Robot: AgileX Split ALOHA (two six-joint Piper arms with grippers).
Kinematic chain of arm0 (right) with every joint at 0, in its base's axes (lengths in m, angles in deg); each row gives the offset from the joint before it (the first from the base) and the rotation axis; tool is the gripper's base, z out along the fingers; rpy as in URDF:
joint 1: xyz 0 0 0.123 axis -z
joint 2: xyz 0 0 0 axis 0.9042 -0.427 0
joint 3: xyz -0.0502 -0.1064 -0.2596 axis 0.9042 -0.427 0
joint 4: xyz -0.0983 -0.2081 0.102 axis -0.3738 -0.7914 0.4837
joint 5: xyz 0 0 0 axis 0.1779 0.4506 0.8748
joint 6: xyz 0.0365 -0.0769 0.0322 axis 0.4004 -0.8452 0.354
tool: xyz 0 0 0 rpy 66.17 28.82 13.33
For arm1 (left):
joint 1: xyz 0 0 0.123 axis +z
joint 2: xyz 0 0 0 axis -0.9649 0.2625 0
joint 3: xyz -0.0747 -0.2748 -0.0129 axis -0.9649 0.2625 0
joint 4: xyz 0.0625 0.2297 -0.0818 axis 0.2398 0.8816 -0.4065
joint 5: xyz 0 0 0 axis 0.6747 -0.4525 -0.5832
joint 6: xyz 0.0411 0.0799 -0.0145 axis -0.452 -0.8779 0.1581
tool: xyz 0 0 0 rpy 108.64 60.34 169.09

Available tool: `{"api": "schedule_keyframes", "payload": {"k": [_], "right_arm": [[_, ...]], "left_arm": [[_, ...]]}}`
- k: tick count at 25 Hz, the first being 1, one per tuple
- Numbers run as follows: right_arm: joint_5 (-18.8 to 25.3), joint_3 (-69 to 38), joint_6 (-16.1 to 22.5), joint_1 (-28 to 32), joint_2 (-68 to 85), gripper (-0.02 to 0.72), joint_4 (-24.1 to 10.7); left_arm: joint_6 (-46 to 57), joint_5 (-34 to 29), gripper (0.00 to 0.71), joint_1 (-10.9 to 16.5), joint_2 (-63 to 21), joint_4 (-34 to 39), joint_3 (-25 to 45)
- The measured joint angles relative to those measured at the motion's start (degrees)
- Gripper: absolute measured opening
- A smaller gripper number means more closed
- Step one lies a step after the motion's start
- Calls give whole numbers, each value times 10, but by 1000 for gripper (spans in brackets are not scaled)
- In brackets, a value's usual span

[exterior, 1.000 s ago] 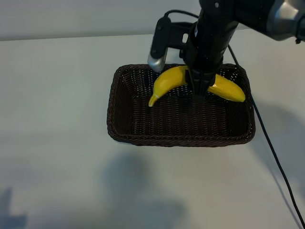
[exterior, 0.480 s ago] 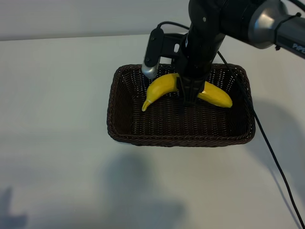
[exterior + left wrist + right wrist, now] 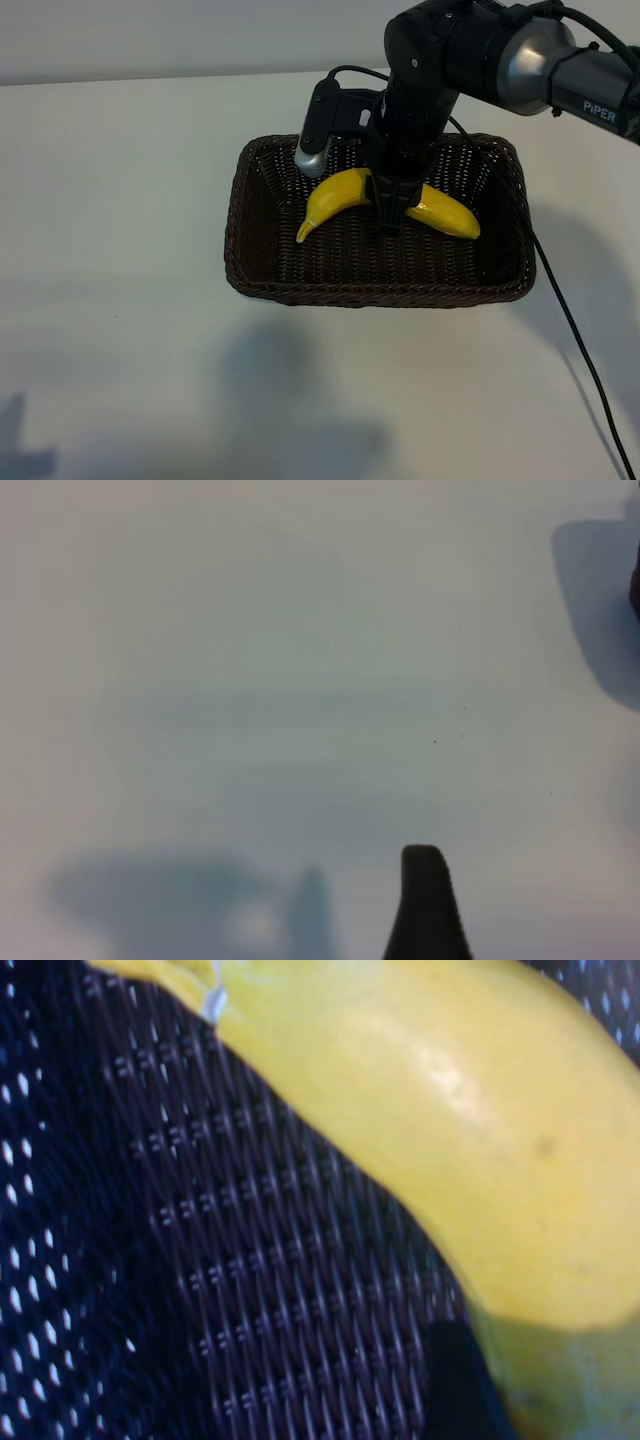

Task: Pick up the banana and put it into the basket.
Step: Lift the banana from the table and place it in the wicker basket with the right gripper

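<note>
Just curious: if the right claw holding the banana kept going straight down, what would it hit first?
Most likely the woven floor of the basket, directly beneath the right claw and its banana; the remaining gap is hard to judge.

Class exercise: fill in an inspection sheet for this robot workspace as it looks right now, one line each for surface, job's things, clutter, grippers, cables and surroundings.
Surface: pale table, with the basket standing on it.
Job's things: banana held over the inside of the dark wicker basket, low above its floor; whether it touches cannot be told.
Clutter: nothing seen.
Grippers: right gripper points down into the basket, shut on the banana's middle; left gripper parked over bare table, open, one finger showing.
Cables: black cable trails across the table beside the basket.
Surroundings: pale wall behind the table.
</note>
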Motion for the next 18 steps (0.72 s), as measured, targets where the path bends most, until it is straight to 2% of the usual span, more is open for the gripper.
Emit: {"api": "schedule_keyframes", "payload": {"k": [8, 15, 18], "right_arm": [[0, 0, 12, 0, 0, 428, 0], [0, 0, 62, -1, 7, 554, 0], [4, 0, 82, -1, 14, 569, 0]], "left_arm": [[0, 0, 541, 0, 0, 0, 0], [0, 0, 541, 0, 0, 0, 0], [0, 0, 541, 0, 0, 0, 0]]}}
